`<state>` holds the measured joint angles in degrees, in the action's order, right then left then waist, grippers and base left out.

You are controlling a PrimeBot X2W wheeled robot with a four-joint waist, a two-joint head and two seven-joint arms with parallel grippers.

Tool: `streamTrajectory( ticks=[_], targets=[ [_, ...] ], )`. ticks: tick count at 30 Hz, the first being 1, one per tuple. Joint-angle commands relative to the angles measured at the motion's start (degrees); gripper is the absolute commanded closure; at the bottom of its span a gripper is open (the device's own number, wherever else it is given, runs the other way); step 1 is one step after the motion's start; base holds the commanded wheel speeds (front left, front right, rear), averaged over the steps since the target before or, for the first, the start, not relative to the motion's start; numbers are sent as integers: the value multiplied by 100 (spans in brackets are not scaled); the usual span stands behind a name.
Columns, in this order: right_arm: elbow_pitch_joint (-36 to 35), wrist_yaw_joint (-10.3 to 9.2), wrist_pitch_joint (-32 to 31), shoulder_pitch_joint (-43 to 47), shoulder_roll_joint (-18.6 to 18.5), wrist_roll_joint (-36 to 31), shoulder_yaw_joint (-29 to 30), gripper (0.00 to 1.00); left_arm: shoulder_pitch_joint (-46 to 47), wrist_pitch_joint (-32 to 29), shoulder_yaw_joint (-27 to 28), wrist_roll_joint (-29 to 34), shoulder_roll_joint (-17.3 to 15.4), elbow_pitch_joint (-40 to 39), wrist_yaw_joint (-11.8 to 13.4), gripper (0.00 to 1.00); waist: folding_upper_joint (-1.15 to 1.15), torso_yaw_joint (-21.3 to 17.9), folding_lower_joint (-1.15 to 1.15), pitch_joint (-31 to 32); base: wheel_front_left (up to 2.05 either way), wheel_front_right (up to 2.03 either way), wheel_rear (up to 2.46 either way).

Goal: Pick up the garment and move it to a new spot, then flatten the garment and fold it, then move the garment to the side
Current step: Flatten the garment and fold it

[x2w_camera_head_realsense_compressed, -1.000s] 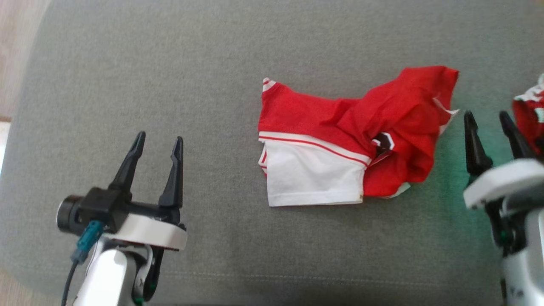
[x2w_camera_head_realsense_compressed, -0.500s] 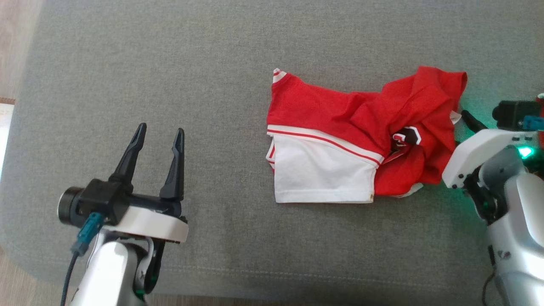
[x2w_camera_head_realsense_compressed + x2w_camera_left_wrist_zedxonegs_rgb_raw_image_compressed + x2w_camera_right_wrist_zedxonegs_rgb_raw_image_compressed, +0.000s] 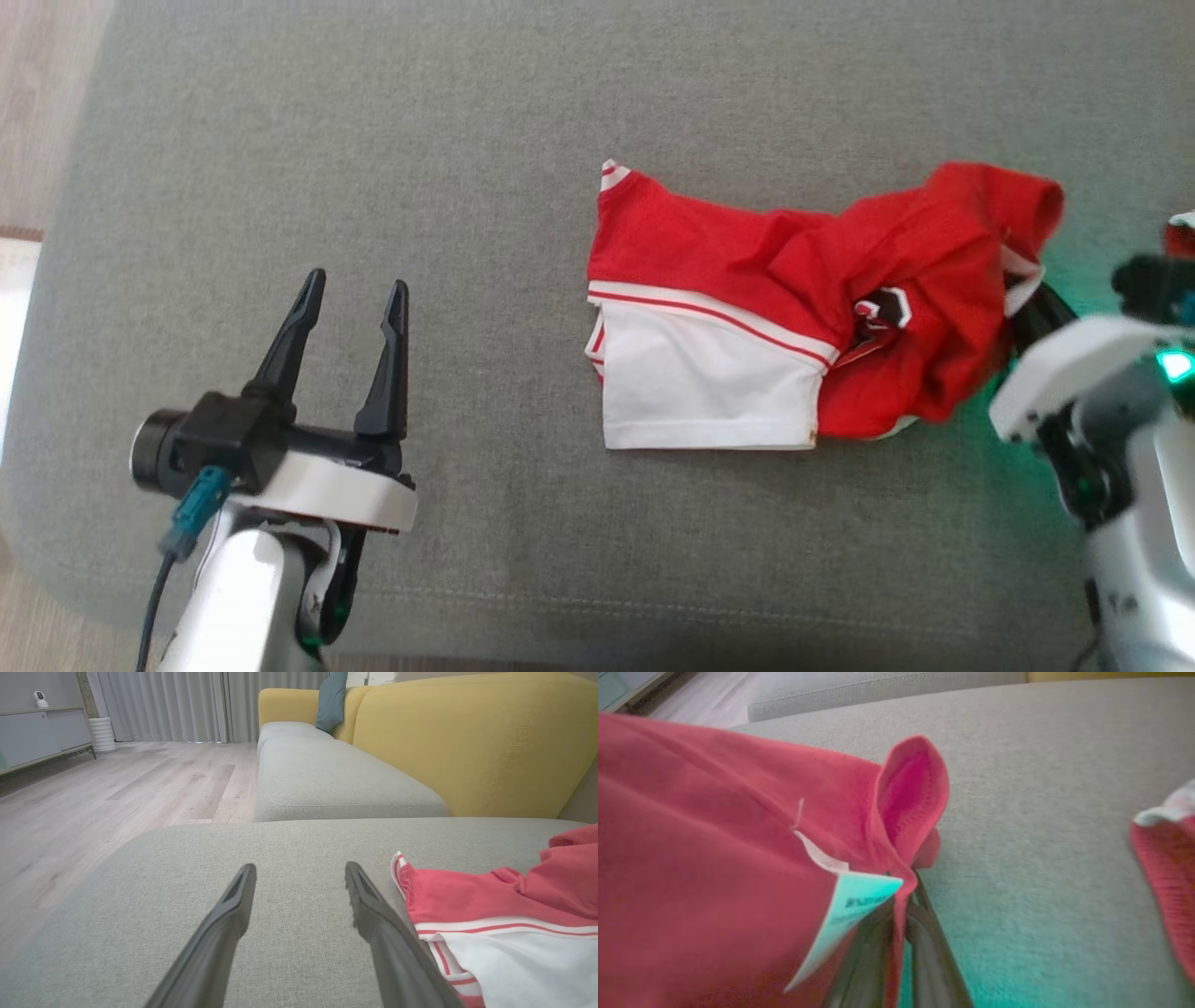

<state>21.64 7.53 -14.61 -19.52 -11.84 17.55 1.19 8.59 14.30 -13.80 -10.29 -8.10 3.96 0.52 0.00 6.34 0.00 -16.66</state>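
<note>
Grey sofa cushion (image 3: 373, 140) carries a crumpled red-and-white jersey (image 3: 728, 252) toward its right edge, where the right hand (image 3: 903, 896) is clenched on the red hem beside a care label (image 3: 859, 900), apparently to lift it; the label's print is too blurred to read. The left hand (image 3: 353, 289) waits released near the front-left corner.

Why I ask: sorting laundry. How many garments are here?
2: a central red-and-white garment, held by the right pincer; a second garment at the far right edge, partly cropped.
</note>
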Motion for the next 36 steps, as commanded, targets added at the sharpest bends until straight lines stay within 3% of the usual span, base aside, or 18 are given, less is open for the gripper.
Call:
streamTrajectory(
  ticks=[1,10,17,18,19,20,28,36],
  targets=[
    [-276,-4,39,12,-29,-29,-48,100,101,69,240,34,-44,-168,17,0,0,-29,0,43,0,0,0],
    [-2080,-4,-721,1263,97,-85,726,100,32,70,239,66,-24,-156,-6,0,0,-84,0,158,0,0,0],
    [-2377,-4,-986,2024,489,-39,964,100,-24,70,242,70,-10,-107,-9,0,0,-76,0,251,0,0,0],
    [-2369,-4,-942,2075,532,-43,953,80,-35,70,244,68,-12,-93,-9,0,0,-78,0,271,0,0,0],
    [-2350,-4,-883,2111,573,-44,949,18,-51,70,245,68,-14,-82,-8,0,0,-84,0,296,0,0,0],
    [-2348,-4,-777,2136,613,-64,957,0,-70,70,245,68,-16,-71,-4,0,0,-90,0,328,0,0,0],
    [-2695,-4,376,2403,841,-491,1019,0,-224,70,269,50,-67,-52,45,0,0,-149,0,495,0,0,0],
    [-3400,-4,1241,2396,882,-992,351,0,-344,40,320,6,-132,-88,129,0,0,-240,0,606,0,0,0]
  ],
)
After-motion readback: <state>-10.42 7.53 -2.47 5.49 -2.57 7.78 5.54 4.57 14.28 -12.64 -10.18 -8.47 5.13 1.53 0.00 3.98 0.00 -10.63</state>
